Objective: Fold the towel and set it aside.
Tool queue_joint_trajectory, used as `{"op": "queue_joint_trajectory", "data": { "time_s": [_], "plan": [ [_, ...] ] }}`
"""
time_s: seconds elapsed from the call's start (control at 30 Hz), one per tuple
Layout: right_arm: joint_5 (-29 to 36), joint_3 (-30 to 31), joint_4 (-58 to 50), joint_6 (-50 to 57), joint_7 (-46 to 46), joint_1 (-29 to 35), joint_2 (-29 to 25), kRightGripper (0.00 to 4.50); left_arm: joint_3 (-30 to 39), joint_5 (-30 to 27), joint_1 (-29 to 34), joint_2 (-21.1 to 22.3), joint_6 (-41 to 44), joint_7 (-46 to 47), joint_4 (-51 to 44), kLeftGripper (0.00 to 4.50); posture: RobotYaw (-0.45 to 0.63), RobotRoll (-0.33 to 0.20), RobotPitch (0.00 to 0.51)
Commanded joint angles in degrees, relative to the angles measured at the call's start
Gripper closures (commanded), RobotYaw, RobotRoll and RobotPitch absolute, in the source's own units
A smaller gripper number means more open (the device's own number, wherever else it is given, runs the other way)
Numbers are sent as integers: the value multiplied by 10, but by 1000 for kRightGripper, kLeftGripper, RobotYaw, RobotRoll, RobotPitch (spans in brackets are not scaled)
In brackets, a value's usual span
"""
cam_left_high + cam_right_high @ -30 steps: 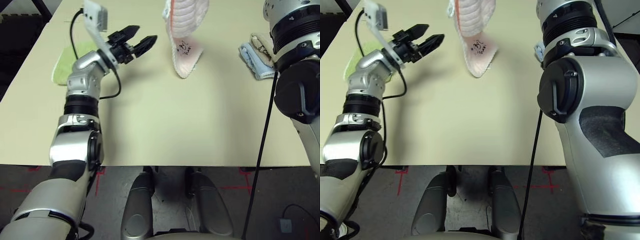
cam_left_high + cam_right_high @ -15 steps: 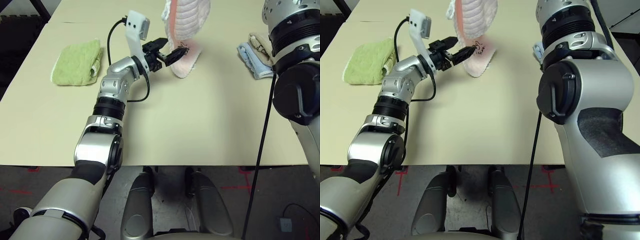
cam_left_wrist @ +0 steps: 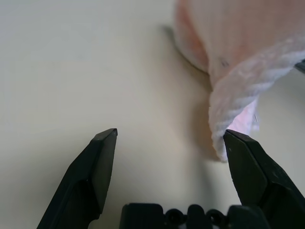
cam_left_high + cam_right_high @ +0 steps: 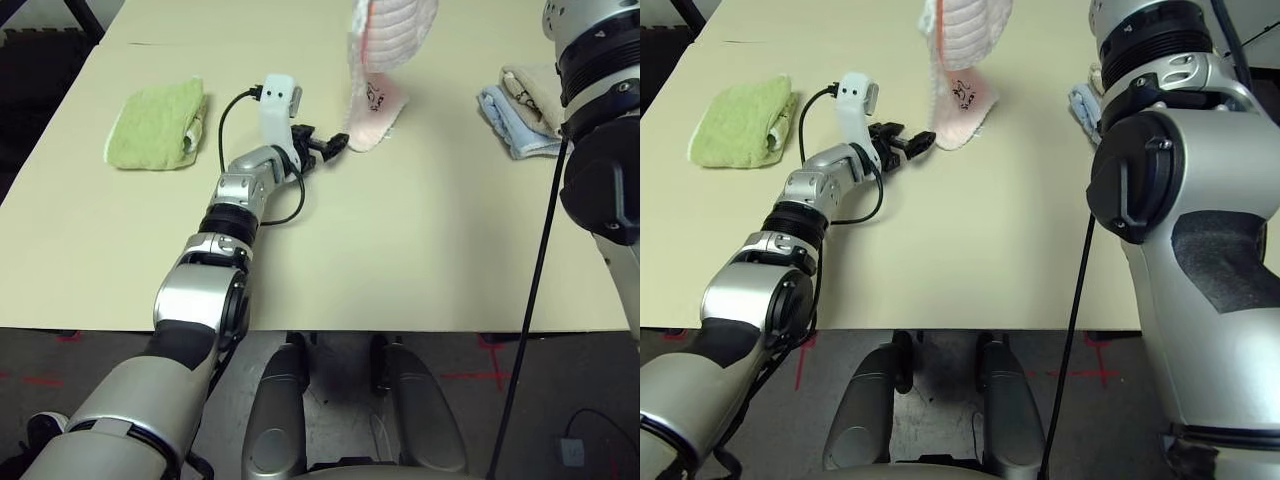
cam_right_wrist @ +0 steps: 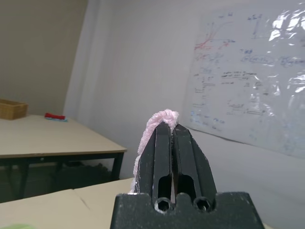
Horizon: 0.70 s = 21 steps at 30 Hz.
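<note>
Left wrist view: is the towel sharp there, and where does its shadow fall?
Left wrist view: the towel is soft and out of focus, with a dark shadow on the table under its hanging edge. Left eye view: the shadow is faint.

you have four towels in view: one pale pink towel [image 4: 378,95] hanging over the far middle of the bench [image 4: 400,250], one lime-green folded towel [image 4: 155,123] on the far left, and a light-blue folded towel [image 4: 512,122] with a beige folded towel [image 4: 528,86] resting on it on the far right. you have two hands: the left hand [image 4: 322,146] near the pink towel's lower end, and the right hand [image 5: 172,143].
</note>
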Motion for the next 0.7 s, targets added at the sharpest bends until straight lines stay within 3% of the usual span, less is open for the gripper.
{"op": "queue_joint_trajectory", "data": {
  "time_s": [0.03,0.4,0.57,0.7],
  "plan": [
    [-1,-1,-11,-9,4,-31,-18,4470,10,10,-13,18,-15,1,32,0,-26,0,282],
    [-2,2,-10,-7,9,-14,-11,4470,-12,8,29,67,61,-204,-18,0,-8,0,292],
    [-2,2,-12,-7,9,-15,-8,4470,-1,-9,37,64,118,-241,-29,0,-14,0,299],
    [-2,3,-13,-8,10,-16,-6,4470,11,-8,28,56,112,-206,-11,0,-24,0,298]
  ]
}}
